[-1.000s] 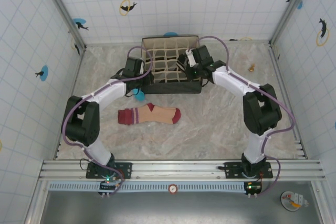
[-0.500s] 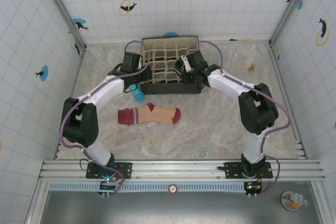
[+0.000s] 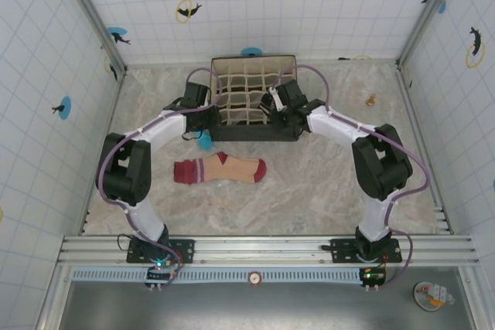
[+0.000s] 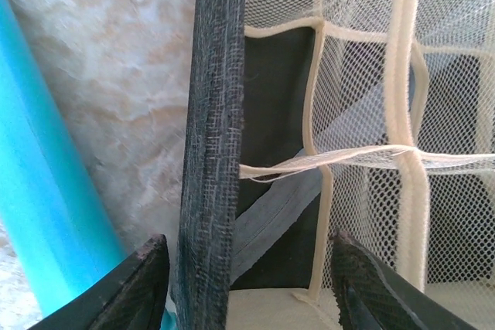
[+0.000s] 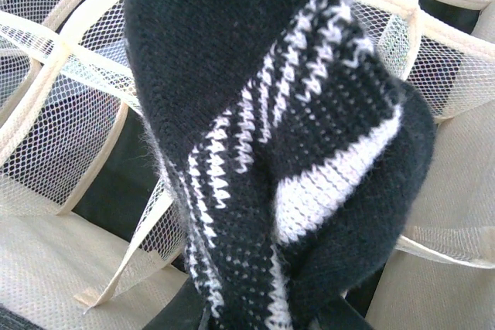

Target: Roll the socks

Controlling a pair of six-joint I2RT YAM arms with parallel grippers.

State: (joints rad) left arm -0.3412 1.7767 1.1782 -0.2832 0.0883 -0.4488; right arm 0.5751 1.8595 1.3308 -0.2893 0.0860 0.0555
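Two robot arms reach to a fabric organiser box (image 3: 247, 131) toward the far side of a marble-patterned table (image 3: 325, 183). On the left, the left gripper (image 4: 247, 246) straddles the box's dark left wall. Its fingers (image 4: 143, 284) are spread apart, one outside the wall and just beside it, the other inside among the mesh cells and clear of the wall. A blue cylinder (image 4: 46, 191) lies on the table just outside that wall, next to the outer finger. In front of the box and apart from it, the peach sock (image 3: 220, 169) lies flat and unrolled, with its striped maroon cuff to the left and its maroon toe to the right. Farther right, the right gripper (image 3: 275, 106) pinches the black-and-white striped sock (image 5: 278, 152). The sock is bunched into a folded bundle above the mesh cells at the box's near right; which cell lies under it cannot be told.
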